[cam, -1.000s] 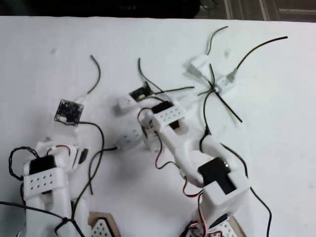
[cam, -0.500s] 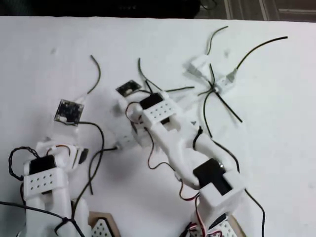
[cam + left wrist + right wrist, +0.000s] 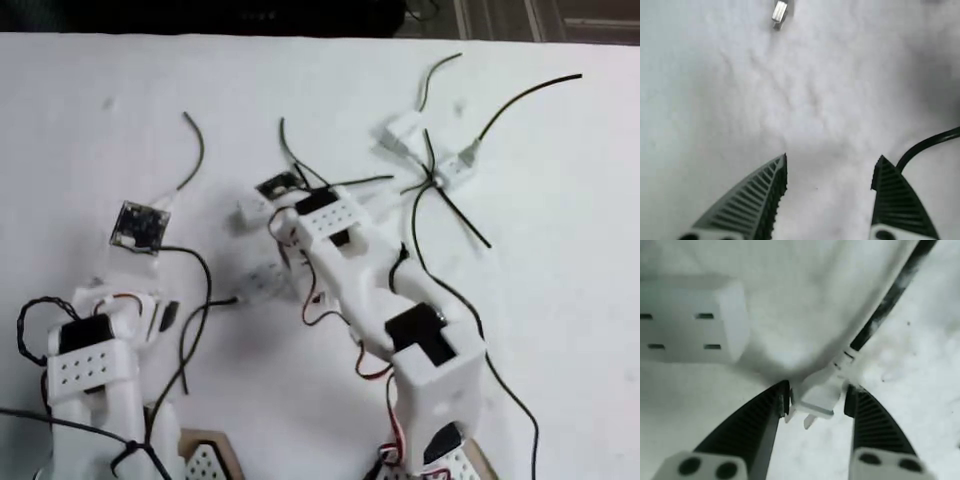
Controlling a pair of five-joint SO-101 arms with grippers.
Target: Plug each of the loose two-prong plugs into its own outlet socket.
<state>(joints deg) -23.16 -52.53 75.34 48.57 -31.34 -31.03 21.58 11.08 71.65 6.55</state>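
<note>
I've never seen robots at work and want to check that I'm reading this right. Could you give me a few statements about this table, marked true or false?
1. The right gripper clamps a white plug between its fingers. True.
2. That plug sits in a socket. False: the outlet block lies apart from it, and its visible slots are empty.
3. The left gripper holds a cable. False: its fingers are open over bare table.
4. Loose black cables lie on the table. True.
</note>
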